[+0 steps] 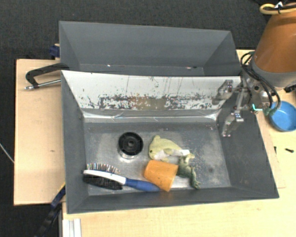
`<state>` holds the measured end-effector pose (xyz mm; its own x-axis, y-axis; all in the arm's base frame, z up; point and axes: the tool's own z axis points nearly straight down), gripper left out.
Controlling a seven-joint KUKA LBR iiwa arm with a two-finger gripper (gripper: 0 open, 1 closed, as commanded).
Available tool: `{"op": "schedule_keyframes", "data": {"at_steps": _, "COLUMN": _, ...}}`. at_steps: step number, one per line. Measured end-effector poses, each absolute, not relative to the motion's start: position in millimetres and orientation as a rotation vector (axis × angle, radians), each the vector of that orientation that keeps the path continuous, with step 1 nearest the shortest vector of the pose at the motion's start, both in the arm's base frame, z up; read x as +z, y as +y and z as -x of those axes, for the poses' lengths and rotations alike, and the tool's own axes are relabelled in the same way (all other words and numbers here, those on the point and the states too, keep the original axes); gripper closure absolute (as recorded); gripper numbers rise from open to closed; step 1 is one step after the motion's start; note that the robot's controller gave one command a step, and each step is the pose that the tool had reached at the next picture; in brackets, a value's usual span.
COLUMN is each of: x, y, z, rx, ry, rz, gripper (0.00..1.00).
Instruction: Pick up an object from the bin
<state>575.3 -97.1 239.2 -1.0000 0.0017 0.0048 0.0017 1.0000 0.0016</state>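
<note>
Lying well down-left of the gripper [231, 120], whose opening I cannot tell, is an orange cup [161, 175].

**Colours in the Bin**

We see a plain grey bin [74, 147]. Its pale back wall is marked with a band of rust-brown speckles and thin dark streaks. The disc [130, 143] is black with a glossy ring. The soft toy [163, 146] is pale yellow-green, and the scrap [180, 153] is white. The cup [160, 176] is a flat, unpatterned orange. On the brush [108, 177] we make out a black head, a white strip, pale bristles and a blue handle. The small figure [191, 174] is dark green. The gripper [228, 127] is silver metal, and the cover [281, 38] is orange.
</note>
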Motion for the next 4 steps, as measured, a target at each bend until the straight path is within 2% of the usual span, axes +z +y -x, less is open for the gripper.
{"op": "schedule_keyframes", "data": {"at_steps": 1, "x": 103.4, "y": -47.2, "z": -529.4, "rx": -0.005, "ry": -3.133, "rz": -0.111, "gripper": 0.00}}
{"op": "schedule_keyframes", "data": {"at_steps": 2, "x": 82.1, "y": -28.9, "z": -539.3, "rx": 0.017, "ry": -3.126, "rz": 0.035, "gripper": 0.00}}
{"op": "schedule_keyframes", "data": {"at_steps": 3, "x": 82.0, "y": -27.9, "z": -537.4, "rx": 0.013, "ry": -3.117, "rz": 0.035, "gripper": 1.00}}
{"op": "schedule_keyframes", "data": {"at_steps": 4, "x": 333.1, "y": -23.8, "z": -525.2, "rx": 0.001, "ry": -3.157, "rz": -0.037, "gripper": 1.00}}
